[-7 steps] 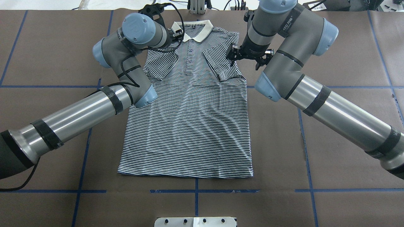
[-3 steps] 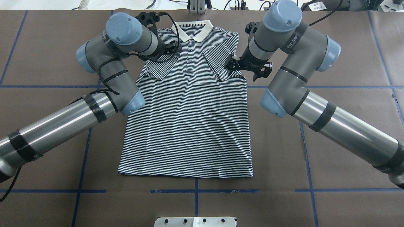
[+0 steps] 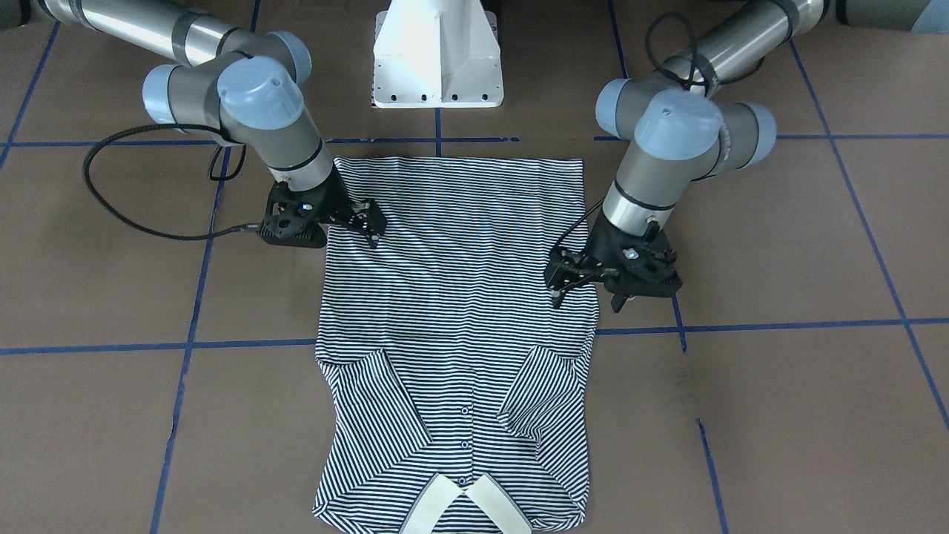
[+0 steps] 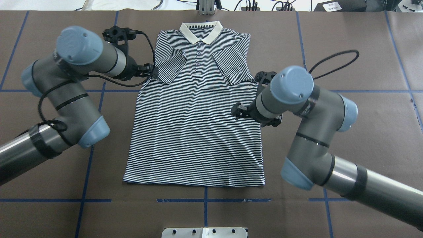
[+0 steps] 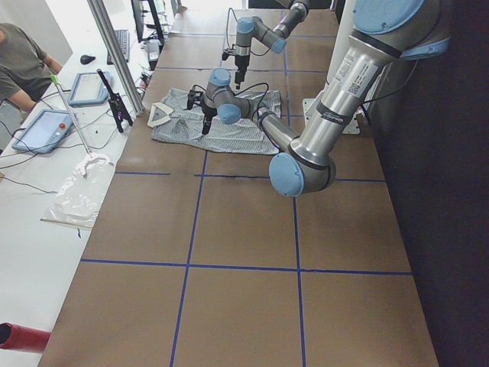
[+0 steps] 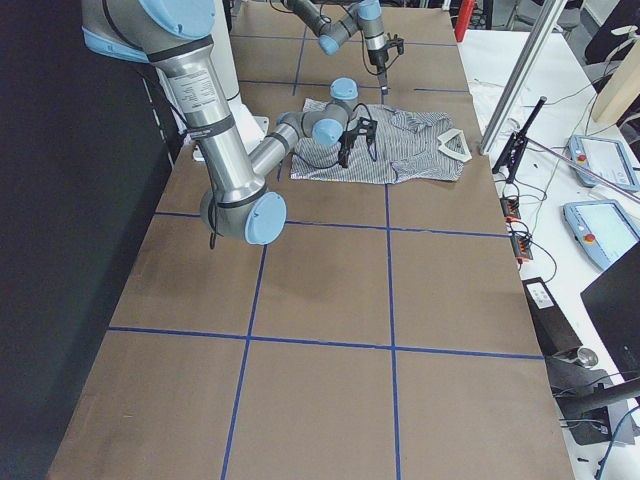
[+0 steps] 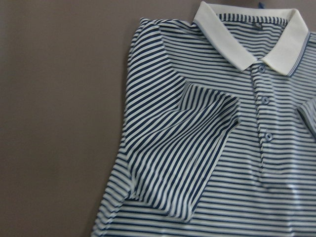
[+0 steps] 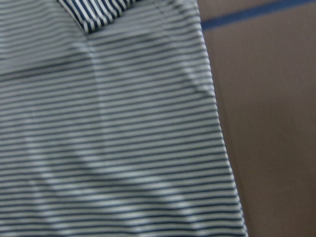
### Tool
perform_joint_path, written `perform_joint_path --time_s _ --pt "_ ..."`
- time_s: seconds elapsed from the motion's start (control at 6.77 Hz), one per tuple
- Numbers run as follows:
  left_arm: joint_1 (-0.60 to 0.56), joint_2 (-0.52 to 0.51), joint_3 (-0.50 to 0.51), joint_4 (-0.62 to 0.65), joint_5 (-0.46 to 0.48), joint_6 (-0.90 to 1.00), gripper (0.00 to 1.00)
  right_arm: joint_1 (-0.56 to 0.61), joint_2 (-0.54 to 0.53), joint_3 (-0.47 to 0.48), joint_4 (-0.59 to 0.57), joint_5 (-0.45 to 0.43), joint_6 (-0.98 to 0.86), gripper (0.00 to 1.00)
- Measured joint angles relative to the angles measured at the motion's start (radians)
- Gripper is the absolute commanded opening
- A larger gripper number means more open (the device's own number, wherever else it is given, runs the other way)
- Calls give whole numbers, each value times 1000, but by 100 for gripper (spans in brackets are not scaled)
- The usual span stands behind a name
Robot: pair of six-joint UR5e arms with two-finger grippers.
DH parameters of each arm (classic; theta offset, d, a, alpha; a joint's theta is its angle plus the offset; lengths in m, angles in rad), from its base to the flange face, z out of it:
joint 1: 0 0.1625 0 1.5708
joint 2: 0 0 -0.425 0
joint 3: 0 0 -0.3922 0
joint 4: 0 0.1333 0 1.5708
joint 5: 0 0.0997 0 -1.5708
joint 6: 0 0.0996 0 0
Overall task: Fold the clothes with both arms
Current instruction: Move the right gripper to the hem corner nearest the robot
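Note:
The striped polo shirt lies flat and face up on the brown table, cream collar at the far edge. Both sleeves are folded inward over the chest. My left gripper is open and empty, just off the shirt's left edge beside the folded left sleeve. It also shows in the front view. My right gripper is open and empty above the shirt's right edge at mid-body, below the folded right sleeve. The left wrist view shows the collar and left sleeve. The right wrist view shows the shirt's right edge, blurred.
The white pedestal base stands behind the shirt's hem. A metal plate sits at the near table edge and a bracket at the far edge. Blue tape lines grid the table. An operator sits beyond the far side.
Both arms have drawn back from the collar end. The left gripper moved left, off the chest to beside the left sleeve. The right gripper moved down the right edge to mid-body. The shirt has not shifted.

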Motion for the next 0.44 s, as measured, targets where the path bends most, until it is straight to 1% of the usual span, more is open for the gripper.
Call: perform_joint_path --time_s 0.15,0.3,0.44 --pt "0 56 -63 6 0 13 100 -90 -85 88 -1 -71 61 100" --pt "1 78 -89 9 1 17 100 -164 -152 157 -2 -115 120 100" --pt "2 86 -96 10 1 18 100 -214 -184 190 -21 -146 156 100"
